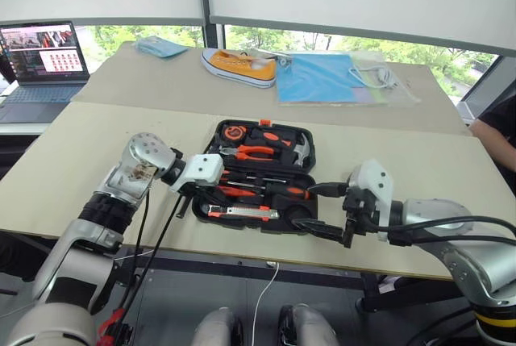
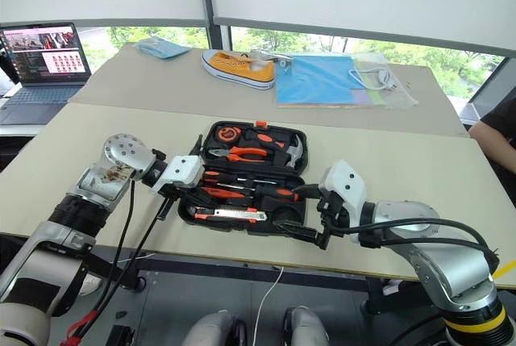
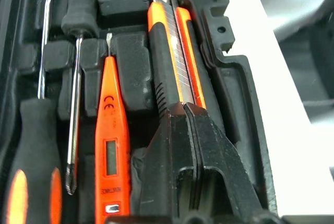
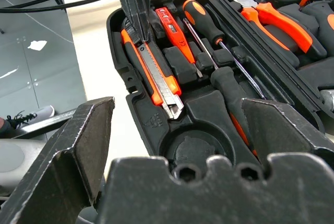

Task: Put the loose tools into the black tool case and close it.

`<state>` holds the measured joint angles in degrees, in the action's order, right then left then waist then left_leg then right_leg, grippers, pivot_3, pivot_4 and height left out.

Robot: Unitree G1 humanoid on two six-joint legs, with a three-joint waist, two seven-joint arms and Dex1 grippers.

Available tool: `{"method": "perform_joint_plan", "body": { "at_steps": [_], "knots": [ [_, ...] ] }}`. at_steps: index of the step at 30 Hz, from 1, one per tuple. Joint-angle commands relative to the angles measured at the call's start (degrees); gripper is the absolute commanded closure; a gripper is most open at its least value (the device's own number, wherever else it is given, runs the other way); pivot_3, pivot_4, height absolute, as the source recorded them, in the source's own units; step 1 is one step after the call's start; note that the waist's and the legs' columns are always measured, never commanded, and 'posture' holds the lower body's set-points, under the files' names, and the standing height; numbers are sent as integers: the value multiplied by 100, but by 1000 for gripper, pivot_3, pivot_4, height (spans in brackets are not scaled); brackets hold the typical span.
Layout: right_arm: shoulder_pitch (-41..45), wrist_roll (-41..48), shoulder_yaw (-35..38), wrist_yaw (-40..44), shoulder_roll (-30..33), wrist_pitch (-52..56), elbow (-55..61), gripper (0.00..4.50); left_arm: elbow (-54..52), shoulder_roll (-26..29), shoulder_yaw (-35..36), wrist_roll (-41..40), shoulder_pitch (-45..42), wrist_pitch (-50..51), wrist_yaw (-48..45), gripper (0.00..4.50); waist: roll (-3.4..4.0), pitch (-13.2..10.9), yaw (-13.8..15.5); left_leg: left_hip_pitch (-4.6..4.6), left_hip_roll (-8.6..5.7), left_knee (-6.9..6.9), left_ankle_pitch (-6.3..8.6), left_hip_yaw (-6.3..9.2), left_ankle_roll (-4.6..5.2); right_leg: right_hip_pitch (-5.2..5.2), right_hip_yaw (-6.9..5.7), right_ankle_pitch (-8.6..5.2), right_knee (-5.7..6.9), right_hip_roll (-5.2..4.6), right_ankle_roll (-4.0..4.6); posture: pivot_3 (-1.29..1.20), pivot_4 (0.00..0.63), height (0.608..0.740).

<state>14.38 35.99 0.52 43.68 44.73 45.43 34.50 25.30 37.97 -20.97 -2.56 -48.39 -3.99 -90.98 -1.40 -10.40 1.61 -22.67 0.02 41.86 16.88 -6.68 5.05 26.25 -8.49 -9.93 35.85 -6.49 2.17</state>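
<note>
The black tool case [image 1: 313, 152] lies open on the table in front of me. In its near half, tools lie in moulded recesses: an orange-black utility knife [image 3: 175, 51], a slim orange tester screwdriver [image 3: 110, 130] and two screwdrivers [image 4: 209, 25]. My left gripper [image 1: 205, 201] is shut, its tips resting on the left end of the knife [image 4: 156, 72]. My right gripper [image 1: 310, 209] stands open at the case's near right corner, with nothing between its fingers [image 4: 78, 145]. A round recess [image 4: 195, 151] just ahead of it looks empty.
Orange pliers [image 1: 256, 152], a tape measure [image 1: 234, 131] and a hammer [image 1: 300, 149] sit in the case's far half. A laptop is left of the tables; on the far table are an orange shoe [image 1: 238, 66] and a blue sheet [image 1: 318, 78]. A person's arm [image 1: 496, 136] is at the right edge.
</note>
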Motion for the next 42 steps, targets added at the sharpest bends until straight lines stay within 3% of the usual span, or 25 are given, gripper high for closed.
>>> {"method": "perform_joint_plan", "body": {
  "at_steps": [1,8,12,15,19,23,25,33,42],
  "knots": [
    [51,9,93,-9,-24,-127,109,0,366,-82,-261,493,107,-287,243,4461,6,6,19,3,0,0,0,0,0,-3,0,0,0,-1,-1,0,150,718],
    [-25,33,138,-72,-50,-97,157,0,794,-203,-235,663,75,-550,449,4461,34,55,61,14,1,0,4,0,6,-10,2,7,2,-4,-13,0,150,718],
    [-89,34,249,-59,30,-87,146,0,458,-306,121,118,153,42,380,4461,40,78,61,16,1,0,5,0,8,-10,3,7,2,-4,-14,0,150,718],
    [-147,86,607,40,271,10,-95,0,-241,-269,721,-783,90,1248,209,3670,36,75,60,4,1,1,6,0,12,-3,2,7,2,-3,-13,0,150,718],
    [-19,-150,787,63,609,-7,-787,0,-1019,-237,1457,-1540,115,2248,668,2232,29,70,49,-26,1,16,7,2,15,16,0,8,0,3,-13,0,150,718],
    [448,-816,388,49,767,-319,-2016,0,-1762,-237,1965,-2415,171,3537,960,751,28,70,13,-23,-3,14,9,0,18,12,2,7,-9,2,-16,0,150,718],
    [699,-1135,131,69,714,-489,-2521,0,-2030,-198,1949,-2503,276,3673,982,66,30,70,-24,-18,-4,12,9,-1,18,8,3,1,-9,2,-25,0,150,718],
    [1627,-2098,-702,377,186,-1325,-4484,0,-2775,78,1650,-2268,800,3344,1080,66,35,67,-111,-8,-2,6,1,-7,3,6,7,-2,-1,4,-26,0,150,718],
    [1907,-2493,-773,635,-171,-1839,-5211,2712,-2715,289,1454,-1978,1018,2731,990,0,37,66,-107,-6,-2,4,-1,-6,-2,6,6,-4,-1,0,-22,0,150,718]
  ]
}}
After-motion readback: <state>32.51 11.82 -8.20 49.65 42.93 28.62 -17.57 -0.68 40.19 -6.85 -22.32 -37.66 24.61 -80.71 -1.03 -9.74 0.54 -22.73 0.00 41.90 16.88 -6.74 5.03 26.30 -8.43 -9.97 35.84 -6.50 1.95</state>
